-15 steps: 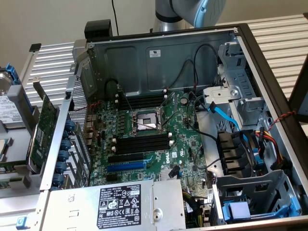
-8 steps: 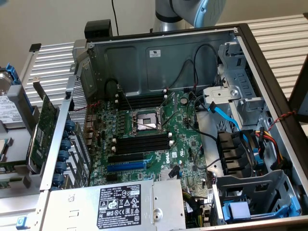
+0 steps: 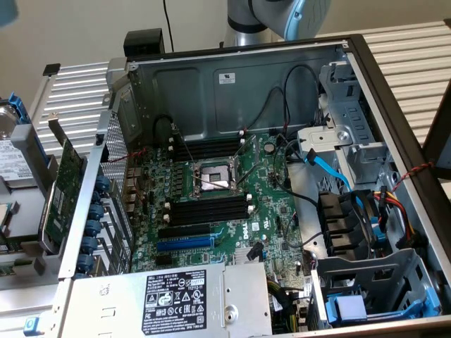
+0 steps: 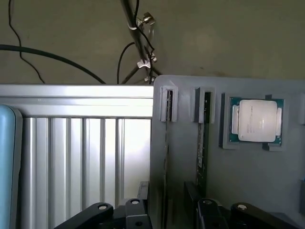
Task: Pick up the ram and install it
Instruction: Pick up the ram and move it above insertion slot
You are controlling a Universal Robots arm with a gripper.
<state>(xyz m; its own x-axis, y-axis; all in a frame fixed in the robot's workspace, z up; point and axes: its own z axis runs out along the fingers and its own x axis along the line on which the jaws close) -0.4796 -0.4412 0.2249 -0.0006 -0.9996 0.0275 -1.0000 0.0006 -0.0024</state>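
the picture's edge is cutting off most of the claw [image 4: 169, 215] near the grey tray [image 4: 257, 191]; the ram [image 4: 206, 143] is standing edge-on in that tray, hiding its chips and label.

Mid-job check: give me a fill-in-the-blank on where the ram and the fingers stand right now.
1. The ram stands on edge in a ___ holder.
2. The open fingers grip ___.
3. In the exterior view, beside the motherboard's black memory slots lies one long ___ slot.
Missing words: grey; nothing; blue.
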